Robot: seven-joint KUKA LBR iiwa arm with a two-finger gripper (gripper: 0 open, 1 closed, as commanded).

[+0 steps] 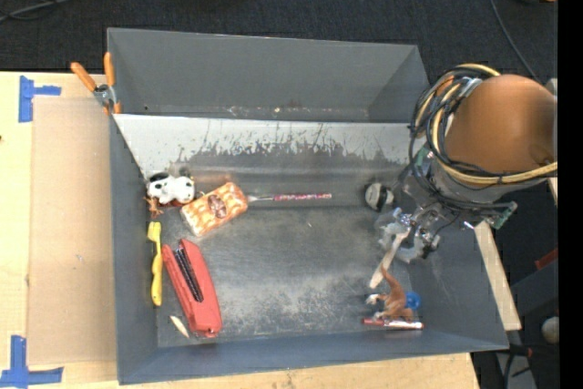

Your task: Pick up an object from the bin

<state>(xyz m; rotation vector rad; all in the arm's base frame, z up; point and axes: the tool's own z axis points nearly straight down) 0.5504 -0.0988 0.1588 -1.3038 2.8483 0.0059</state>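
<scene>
Camera view: bin (273, 87) holds cow toy (170, 189), orange packet (214, 208) and red case (197, 289) at left. At right, tool (410, 237), grip impossible to tell, hangs over pale stick (386, 267) near a small jumble (393, 310).

Bin: grey metal bin (273, 96), sloping walls, scuffed floor.
Left, upper: black-and-white toy animal (170, 189) just beside an orange patterned packet (214, 208).
Left, lower: yellow strip (155, 261) alongside a red case (197, 287); small pale sliver (178, 323) at the case's lower end.
Centre, upper: thin pink rod (293, 196) lying flat.
Right, upper: dark round thing (375, 194).
Right, lower: pale stick (386, 264) slanting down to a small heap (393, 307) of brown, blue and red bits.
</scene>
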